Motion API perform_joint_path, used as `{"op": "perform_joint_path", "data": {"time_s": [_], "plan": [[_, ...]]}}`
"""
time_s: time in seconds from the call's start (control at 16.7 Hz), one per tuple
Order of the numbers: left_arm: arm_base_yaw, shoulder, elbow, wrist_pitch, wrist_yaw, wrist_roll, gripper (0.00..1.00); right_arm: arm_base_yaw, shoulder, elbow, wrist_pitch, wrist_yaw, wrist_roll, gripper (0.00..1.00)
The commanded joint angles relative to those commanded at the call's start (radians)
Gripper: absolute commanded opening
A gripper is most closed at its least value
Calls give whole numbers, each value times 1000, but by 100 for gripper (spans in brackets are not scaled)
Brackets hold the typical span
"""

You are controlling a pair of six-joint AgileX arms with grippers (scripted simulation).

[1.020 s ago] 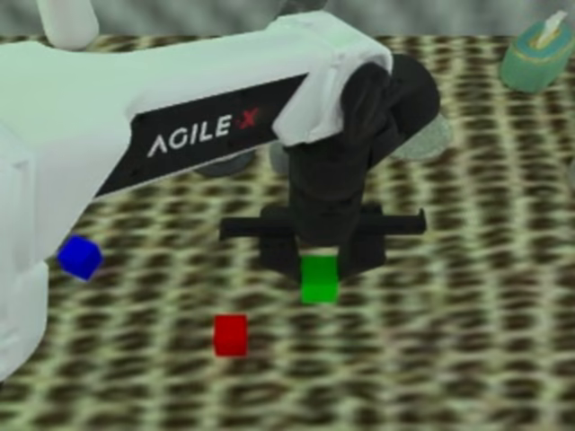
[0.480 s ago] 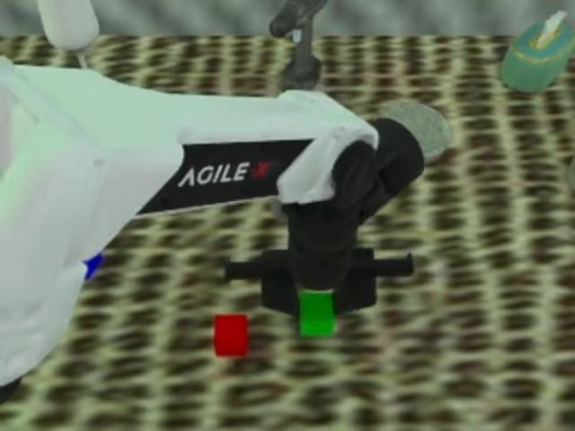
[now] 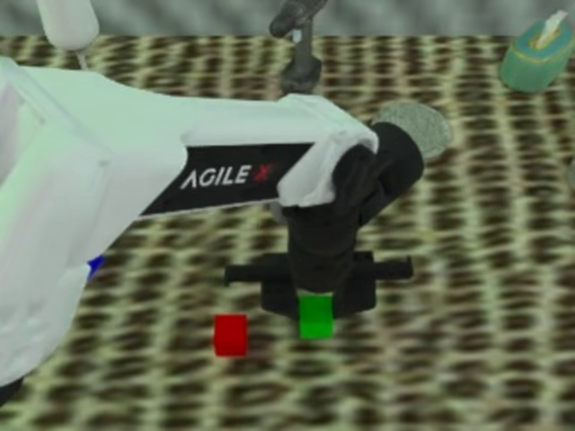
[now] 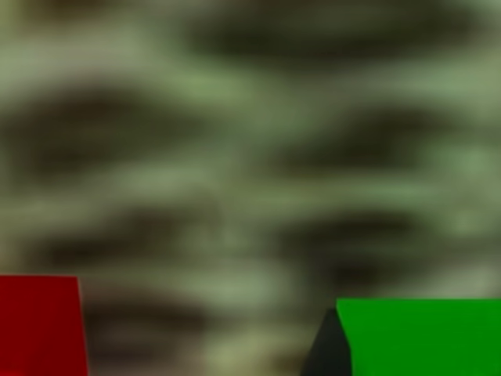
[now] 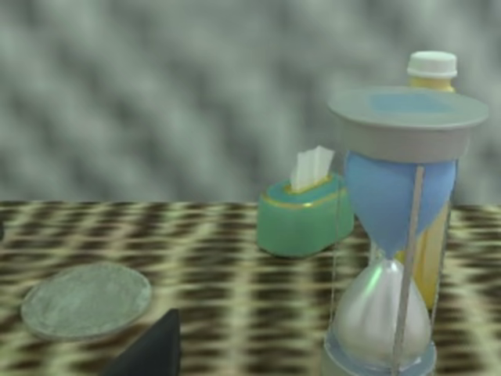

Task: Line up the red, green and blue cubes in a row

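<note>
My left gripper is shut on the green cube, which it holds just right of the red cube with a gap between them. In the left wrist view the green cube fills the corner beside one dark finger, and the red cube sits at the other side. The blue cube shows only as a sliver under my left arm at the left. My right arm is outside the top view. Only a dark fingertip of it shows in its wrist view.
A low silver dome lies behind the left gripper. A green tissue box stands at the back right and a dark grey stand at the back middle. An hourglass and a yellow bottle are close to the right wrist.
My left gripper has carried the green cube toward the table's near edge, level with the red cube. The arm now covers most of the blue cube.
</note>
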Motion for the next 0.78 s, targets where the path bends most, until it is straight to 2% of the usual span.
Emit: {"op": "perform_joint_path", "data": {"time_s": [0.54,0.78], "plan": [[0,0,0,0,0,0,98,0,0,0,0,0,0,100],[0,0,0,0,0,0,100,0,0,0,0,0,0,100]]}}
